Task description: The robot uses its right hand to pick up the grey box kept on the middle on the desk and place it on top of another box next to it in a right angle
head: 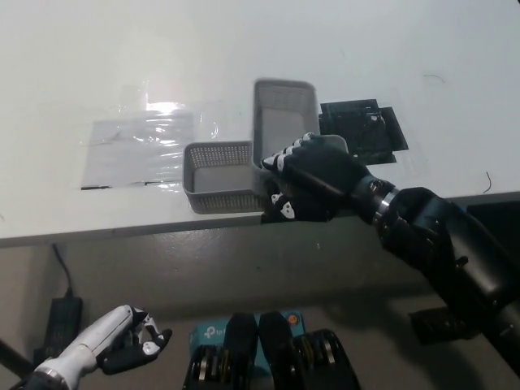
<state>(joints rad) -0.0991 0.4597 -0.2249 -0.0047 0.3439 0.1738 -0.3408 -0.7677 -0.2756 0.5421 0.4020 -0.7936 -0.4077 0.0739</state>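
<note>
Black fingers (286, 158) of the right hand (313, 180) wrap the near end of the grey box (283, 120), clamped on its perforated wall, with the box roughly level across the top of the other box, its far end slightly blurred. Its gripped end sits over the middle of the other box (218, 175), which lies near the front edge of the desk; whether the two touch I cannot tell. The hold looks to be on one end only, so the likely trouble is the box pivoting in the grasp or slipping as it is set down. A sideways move could catch the other box's rim and push it toward the desk edge, where it has little margin. If released while off-centre or not square, the carried box may tip off rather than rest across at a right angle. A black plate (361, 130) lies just behind the hand, and a clear plastic sheet (142, 142) to the left. The white left hand (122, 341) rests low, below the desk, fingers loosely curled on nothing.
</note>
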